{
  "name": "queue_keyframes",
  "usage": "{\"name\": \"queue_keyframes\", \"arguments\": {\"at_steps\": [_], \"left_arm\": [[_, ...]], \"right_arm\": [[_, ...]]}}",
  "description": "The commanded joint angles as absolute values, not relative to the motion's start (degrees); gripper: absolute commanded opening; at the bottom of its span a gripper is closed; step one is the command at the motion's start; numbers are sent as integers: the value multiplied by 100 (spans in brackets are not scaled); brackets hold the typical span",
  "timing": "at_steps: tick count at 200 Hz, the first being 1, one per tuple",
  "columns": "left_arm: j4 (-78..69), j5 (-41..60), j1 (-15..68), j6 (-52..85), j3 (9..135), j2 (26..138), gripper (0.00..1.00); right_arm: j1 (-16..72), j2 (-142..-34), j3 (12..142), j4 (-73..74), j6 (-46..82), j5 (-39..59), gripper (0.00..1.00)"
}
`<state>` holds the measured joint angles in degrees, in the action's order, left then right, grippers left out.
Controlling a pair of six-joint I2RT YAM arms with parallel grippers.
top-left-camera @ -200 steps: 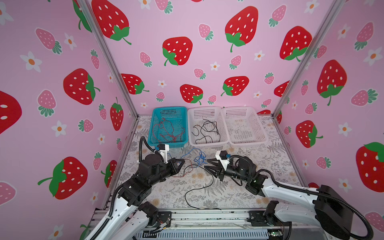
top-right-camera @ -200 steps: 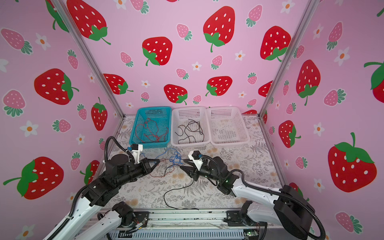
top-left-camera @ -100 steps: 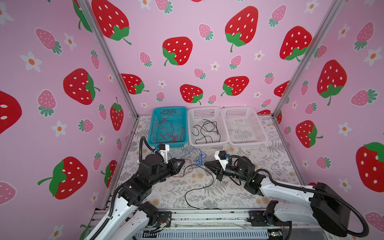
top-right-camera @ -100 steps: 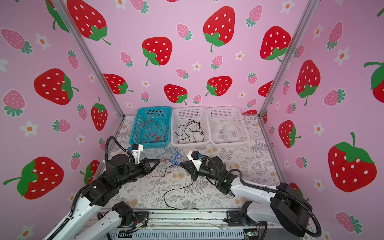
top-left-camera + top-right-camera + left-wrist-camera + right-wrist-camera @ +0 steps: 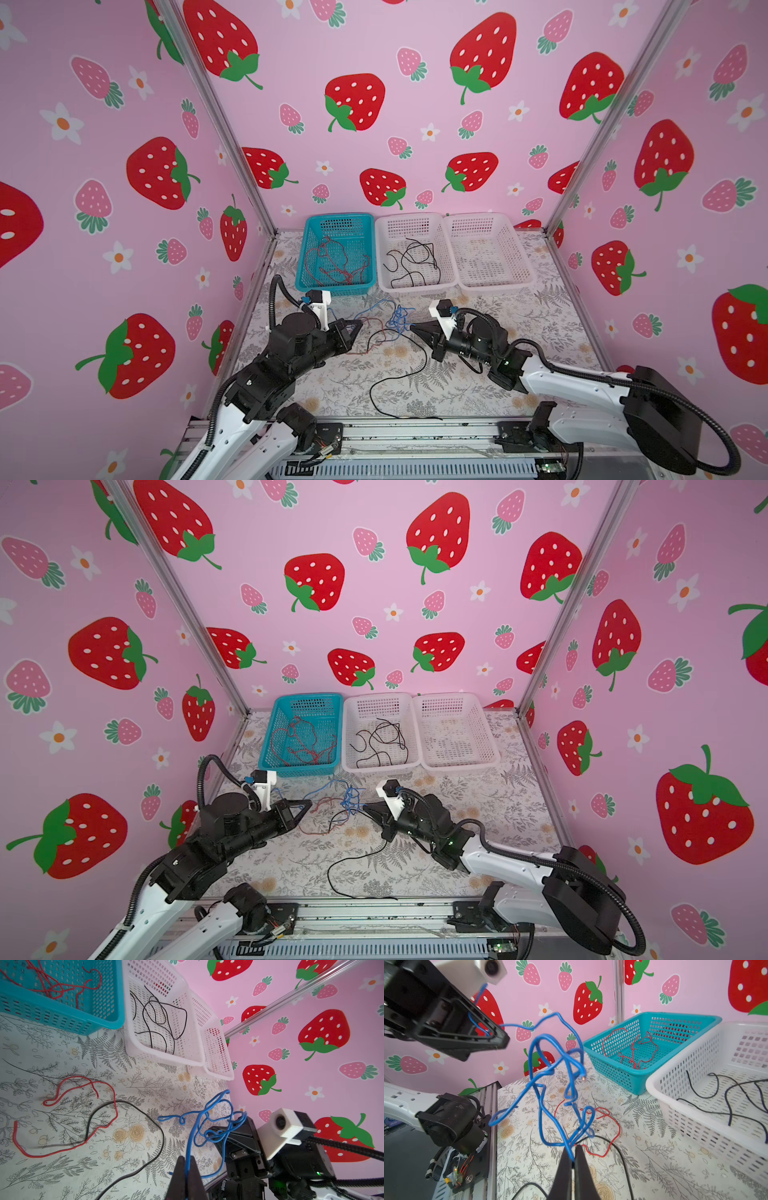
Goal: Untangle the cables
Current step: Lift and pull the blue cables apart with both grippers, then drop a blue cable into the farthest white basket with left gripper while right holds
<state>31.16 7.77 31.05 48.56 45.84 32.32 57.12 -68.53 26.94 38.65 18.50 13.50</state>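
The blue cable (image 5: 399, 318) is hanging in a knotted bundle just above the middle of the table (image 5: 540, 324), strung between the two grippers in both top views (image 5: 351, 798). At its 9 o'clock the left gripper (image 5: 358, 324) is pinching one strand, jaws pressed together on it, as the left wrist view (image 5: 186, 1159) is showing. At its 3 o'clock the right gripper (image 5: 412, 328) is clamping another strand at the bundle's lower end, jaws closed on it in the right wrist view (image 5: 572, 1151). The loops (image 5: 550, 1088) are twisting around one another between the two tips.

Under the bundle a red cable (image 5: 116, 1109) is lying loose on the table, crossing a black cable (image 5: 163, 1136) that is trailing off toward 6 o'clock.

At 12 o'clock, against the back wall, a teal basket (image 5: 332, 289) is holding red cables (image 5: 336, 262), and touching it at its 3 o'clock a white basket (image 5: 415, 286) is holding black cables (image 5: 411, 259).
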Motion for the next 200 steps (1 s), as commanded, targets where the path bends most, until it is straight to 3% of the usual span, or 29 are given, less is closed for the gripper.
{"name": "queue_keyframes", "arguments": {"at_steps": [1, 105, 167, 200], "left_arm": [[3297, 114, 3092, 4592, 5135, 3059, 0], [4240, -822, 3081, 3779, 5847, 2856, 0], [4128, -658, 3076, 3705, 5707, 3060, 0], [4050, -314, 3076, 3466, 6267, 3825, 0]], "right_arm": [[5726, -6830, 2657, 3117, 2372, 769, 0], [5723, -6554, 1854, 1655, 3073, -433, 0], [5679, -5686, 1574, 1504, 2990, -691, 0], [5651, -5258, 1254, 1886, 3005, -625, 0]]}}
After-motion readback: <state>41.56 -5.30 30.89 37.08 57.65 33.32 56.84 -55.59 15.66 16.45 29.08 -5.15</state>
